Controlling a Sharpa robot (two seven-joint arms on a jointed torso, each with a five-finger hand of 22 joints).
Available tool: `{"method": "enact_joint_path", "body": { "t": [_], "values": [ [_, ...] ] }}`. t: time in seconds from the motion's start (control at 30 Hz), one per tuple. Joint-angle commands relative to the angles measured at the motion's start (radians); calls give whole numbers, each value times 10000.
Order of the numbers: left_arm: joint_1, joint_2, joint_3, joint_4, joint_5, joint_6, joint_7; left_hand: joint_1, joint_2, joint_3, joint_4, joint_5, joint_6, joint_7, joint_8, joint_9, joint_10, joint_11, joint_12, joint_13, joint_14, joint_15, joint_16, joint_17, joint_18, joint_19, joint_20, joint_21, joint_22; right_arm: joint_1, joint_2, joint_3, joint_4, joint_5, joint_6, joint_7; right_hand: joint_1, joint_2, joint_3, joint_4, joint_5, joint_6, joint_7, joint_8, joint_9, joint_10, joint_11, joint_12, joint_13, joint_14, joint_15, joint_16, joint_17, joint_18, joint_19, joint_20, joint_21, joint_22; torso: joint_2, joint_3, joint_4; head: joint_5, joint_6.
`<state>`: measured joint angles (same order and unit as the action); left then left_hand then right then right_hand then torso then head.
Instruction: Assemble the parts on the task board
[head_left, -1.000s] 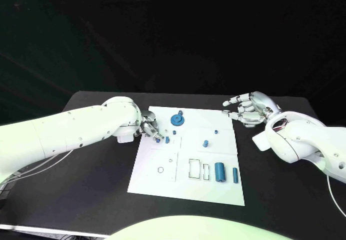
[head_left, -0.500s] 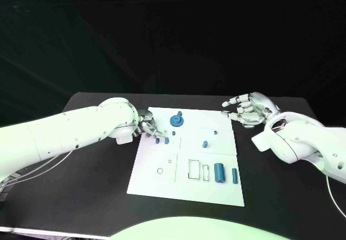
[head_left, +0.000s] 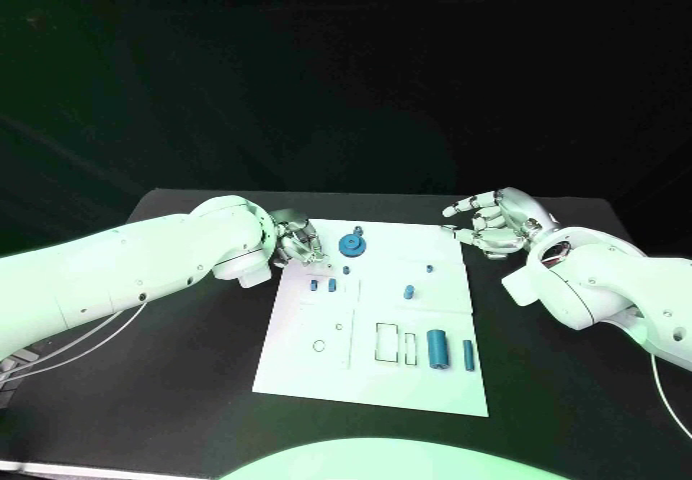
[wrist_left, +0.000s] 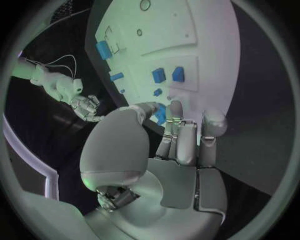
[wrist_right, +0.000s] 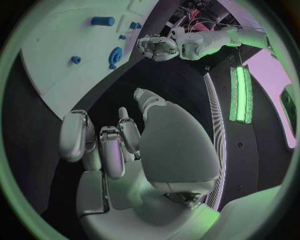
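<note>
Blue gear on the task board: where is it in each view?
Head view: blue gear at the task board's far edge, beside the left hand.
Left wrist view: cannot tell it apart.
Right wrist view: gear near the board's edge.
Shared landmark: the left hand.

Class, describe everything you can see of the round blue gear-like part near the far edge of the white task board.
The round blue gear-like part is a flat disc, looking like plastic, with a small blue knob sticking up beside it at its far side. It lies on the white task board near the far edge, left of centre. The left hand is close beside it, fingertips near two small blue pieces; whether they touch the disc cannot be told. In the right wrist view it shows as a ring with a hole.
</note>
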<state>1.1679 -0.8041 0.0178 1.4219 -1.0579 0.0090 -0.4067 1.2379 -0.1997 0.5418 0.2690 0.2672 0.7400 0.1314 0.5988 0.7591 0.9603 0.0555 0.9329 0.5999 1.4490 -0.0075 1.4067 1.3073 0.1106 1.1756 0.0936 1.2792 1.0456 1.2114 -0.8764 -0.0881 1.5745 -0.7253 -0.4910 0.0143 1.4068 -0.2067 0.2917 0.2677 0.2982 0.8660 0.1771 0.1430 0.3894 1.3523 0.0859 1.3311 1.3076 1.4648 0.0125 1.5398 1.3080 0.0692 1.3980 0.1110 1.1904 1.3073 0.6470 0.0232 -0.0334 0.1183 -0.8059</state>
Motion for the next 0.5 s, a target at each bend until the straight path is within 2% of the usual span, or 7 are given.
{"method": "enact_joint_path", "body": {
  "t": [0.03, 0.07, 0.1, 0.13, 0.2, 0.33, 0.5],
  "values": [
    [3, 10, 17, 120, 361, -1447, 2179, 506, -214, 377, -59, 25, -541, 338, -222, -242, -968, 386, -469, -327, -1215, 288, -1252, -1478, 474, -1743, 216, -1390, -2016, -3, -13, 2, 13, -39, -13, 140, -28, -30, 58, -10, 62, 23, -39, 47, -5, -90, 7, -45, 48, 856, -14, -35, 1848, 147, -65, 27, -25, 211, 11, -9, 6, -20, 24],
    [3, 15, 17, 144, 368, -1594, 2546, 703, -309, 468, -112, -3, -736, 481, -288, -358, -1390, 483, -730, -533, -2018, 436, -1953, -2335, 665, -2722, 354, -2221, -3069, -3, -17, 2, 16, -39, -19, 143, -28, -30, 58, -10, 62, 23, -39, 47, -5, -90, 7, -45, 48, 856, -14, -35, 1848, 147, -65, 27, -25, 211, 14, -8, 4, -25, 33],
    [1, 22, 16, 170, 355, -1759, 2887, 805, -381, 489, -122, -23, -892, 590, -348, -475, -1698, 594, -936, -719, -2530, 555, -2342, -2835, 668, -2890, 465, -2436, -3173, -3, -20, 2, 18, -39, -28, 149, -30, -22, 72, -4, 69, 11, -38, 45, -8, -92, 7, -46, 45, 851, -14, -42, 1833, 150, -70, 27, -42, 203, 16, -7, 1, -25, 39],
    [0, 34, 9, 190, 297, -1900, 3212, 1041, -482, 527, -223, -25, -1271, 773, -530, -729, -2247, 804, -1341, -1073, -3720, 733, -3286, -4017, 681, -3141, 636, -2791, -3351, -3, -23, 2, 20, -39, -36, 155, -30, -22, 72, -4, 69, 11, -38, 45, -8, -92, 7, -46, 45, 851, -14, -42, 1833, 150, -70, 27, -42, 203, 19, -5, -2, -26, 42],
    [-4, 60, -36, 219, 98, -2120, 3710, 1422, -555, 549, -507, -30, -1414, 792, -599, -989, -2397, 866, -1507, -1347, -3911, 787, -3317, -4255, 719, -3141, 736, -2889, -3407, -3, -32, 2, 21, -39, -54, 165, -28, -22, 75, -5, 70, 10, -38, 45, -8, -99, 7, -54, 37, 851, -14, -44, 1830, 148, -66, 27, -35, 208, 22, -2, -1, -25, 42],
    [-46, 144, -201, 229, -785, -2337, 4388, 1774, -674, 517, -818, -65, -1497, 749, -671, -1430, -2588, 850, -1869, -1836, -4214, 792, -3417, -4711, 734, -3170, 749, -2888, -3383, -3, -48, 2, 21, -39, -88, 211, -23, -23, 79, -8, 72, 9, -38, 45, -8, -134, 7, -91, -3, 848, -14, -49, 1818, 168, -110, 27, -129, 149, 5, -12, 20, -52, 51],
    [-262, 298, -313, 121, -2070, -2392, 4702, 1777, -826, 288, -837, -126, -1248, 695, -642, -1876, -2647, 871, -2272, -2364, -4341, 798, -3451, -5065, 729, -3262, 773, -2960, -3394, -3, -62, 2, 13, -39, -154, 308, 29, -43, 161, -35, 103, -4, -36, 57, -11, -402, 6, -374, -288, 742, -17, -232, 1448, 285, -389, 26, -724, -208, 5, -9, 23, -61, 59]
  ]
}}
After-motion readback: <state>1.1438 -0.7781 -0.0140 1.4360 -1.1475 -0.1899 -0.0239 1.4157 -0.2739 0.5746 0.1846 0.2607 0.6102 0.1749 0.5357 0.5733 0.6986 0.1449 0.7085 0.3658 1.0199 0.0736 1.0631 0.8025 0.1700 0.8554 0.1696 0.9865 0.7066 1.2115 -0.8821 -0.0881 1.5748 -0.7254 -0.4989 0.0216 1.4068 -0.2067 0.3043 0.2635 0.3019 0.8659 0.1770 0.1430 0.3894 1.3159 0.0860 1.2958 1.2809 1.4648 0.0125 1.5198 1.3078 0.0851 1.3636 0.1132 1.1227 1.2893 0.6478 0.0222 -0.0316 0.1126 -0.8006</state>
